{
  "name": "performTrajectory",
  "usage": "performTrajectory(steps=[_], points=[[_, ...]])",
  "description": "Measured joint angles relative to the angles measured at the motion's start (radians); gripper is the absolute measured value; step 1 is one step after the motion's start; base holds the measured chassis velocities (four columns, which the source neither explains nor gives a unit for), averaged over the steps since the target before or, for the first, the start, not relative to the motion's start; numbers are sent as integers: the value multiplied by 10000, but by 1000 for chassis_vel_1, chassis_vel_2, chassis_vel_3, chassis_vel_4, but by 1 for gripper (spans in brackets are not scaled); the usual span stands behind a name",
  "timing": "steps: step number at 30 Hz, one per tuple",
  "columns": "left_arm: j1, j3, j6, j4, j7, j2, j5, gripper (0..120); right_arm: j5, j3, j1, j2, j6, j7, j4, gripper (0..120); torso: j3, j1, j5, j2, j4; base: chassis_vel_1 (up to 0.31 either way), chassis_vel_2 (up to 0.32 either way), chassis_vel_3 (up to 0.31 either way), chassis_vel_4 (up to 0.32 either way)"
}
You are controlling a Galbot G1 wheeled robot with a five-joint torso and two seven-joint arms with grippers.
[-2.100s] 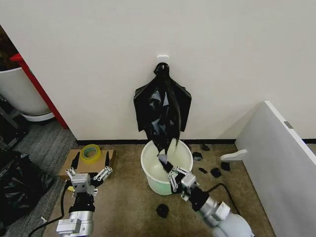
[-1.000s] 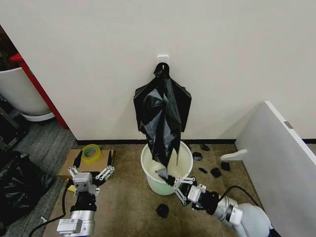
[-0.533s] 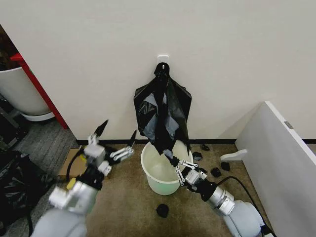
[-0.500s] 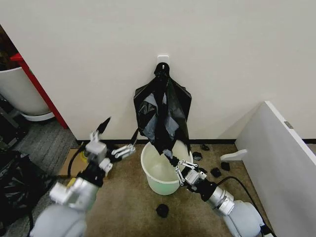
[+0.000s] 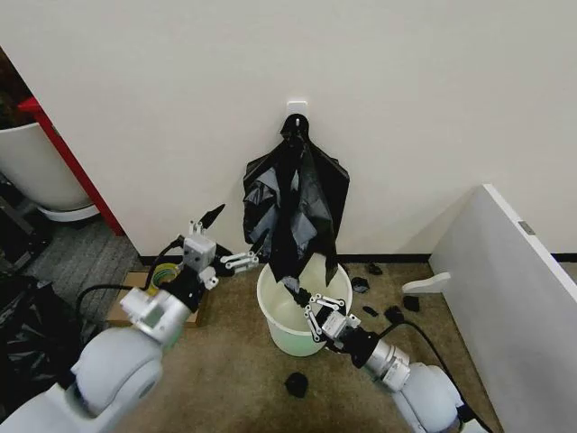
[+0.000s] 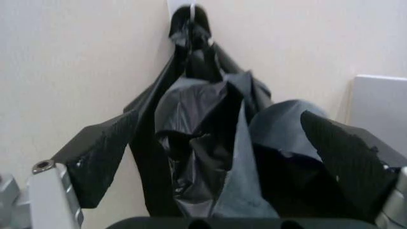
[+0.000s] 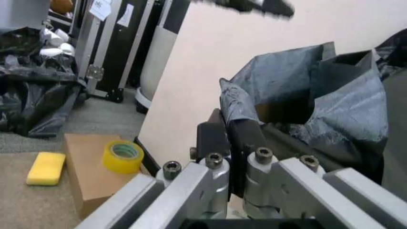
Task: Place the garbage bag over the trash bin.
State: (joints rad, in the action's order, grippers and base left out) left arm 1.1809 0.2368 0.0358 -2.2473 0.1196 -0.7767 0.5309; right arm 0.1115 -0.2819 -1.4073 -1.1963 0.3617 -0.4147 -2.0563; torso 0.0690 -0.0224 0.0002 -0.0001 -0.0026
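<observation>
Garbage bag [image 5: 296, 209] hangs from wall hook [image 5: 297, 109], lower end dangling into the trash bin [image 5: 276, 327] on the floor at approx 12 o'clock of robot. Right pincer [image 5: 303, 307] over bin mouth, fingers clamped on bag's bottom edge (right wrist view shows the film pinched between the pads). Left pincer [image 5: 236, 236] at approx 9 o'clock of bag, fingers spread apart, just beside the bag. Yellow tape roll [image 7: 124, 156] on cardboard [image 7: 89, 167] at bin's 9 o'clock.
</observation>
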Motion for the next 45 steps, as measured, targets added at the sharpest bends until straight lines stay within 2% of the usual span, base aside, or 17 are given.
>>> performTrajectory(steps=[4,9,13,22,24,26,27,30,34,35,38,45], points=[[-498,-498,222,154,95,-24,47,99,-13,-51,-12,-4,0,4,-3,0,0,0,0,0,1,0,0,0,0],[-1666,-1413,470,518,145,-102,200,96,-45,-112,-20,-6,2,40,27,0,-1,0,0,0,-1,0,0,0,0],[-2044,-1715,638,670,248,-135,409,93,-64,-148,-6,-7,3,52,47,0,-1,0,1,0,-1,0,0,0,0],[-2259,-2075,773,998,329,-199,458,62,-179,-201,43,-7,15,96,69,0,-1,0,0,0,2,0,0,0,0],[-2452,-2238,838,1077,357,-192,537,52,-205,-198,63,-8,6,110,64,0,-1,0,0,0,2,0,0,0,0],[-2594,-2356,865,1145,393,-191,580,49,-215,-198,63,-15,1,112,49,0,-1,0,0,0,2,0,0,0,0],[-2760,-2480,882,1253,425,-205,601,43,-222,-216,42,-26,-2,113,16,0,-1,0,1,0,4,0,0,0,0],[-3254,-2813,975,1513,601,-323,737,30,-238,-349,-53,-57,-3,128,-74,0,-1,0,-1,0,-4,0,0,0,0],[-3329,-2865,1129,1536,805,-382,888,16,-343,-445,-102,-19,-11,141,-193,0,-1,1,-1,0,1,0,0,0,0],[-3329,-2865,1129,1536,805,-382,888,16,-343,-445,-102,-19,-11,141,-193,0,-1,1,-1,0,1,0,0,0,0],[-3194,-2838,1133,1513,831,-354,914,1,-494,-513,-133,37,-59,152,-274,0,-2,1,-1,1,2,0,0,0,0],[-2801,-2475,1068,1286,919,-431,1011,0,-635,-675,-401,131,-277,237,-563,0,-2,1,1,0,2,0,0,0,0]])
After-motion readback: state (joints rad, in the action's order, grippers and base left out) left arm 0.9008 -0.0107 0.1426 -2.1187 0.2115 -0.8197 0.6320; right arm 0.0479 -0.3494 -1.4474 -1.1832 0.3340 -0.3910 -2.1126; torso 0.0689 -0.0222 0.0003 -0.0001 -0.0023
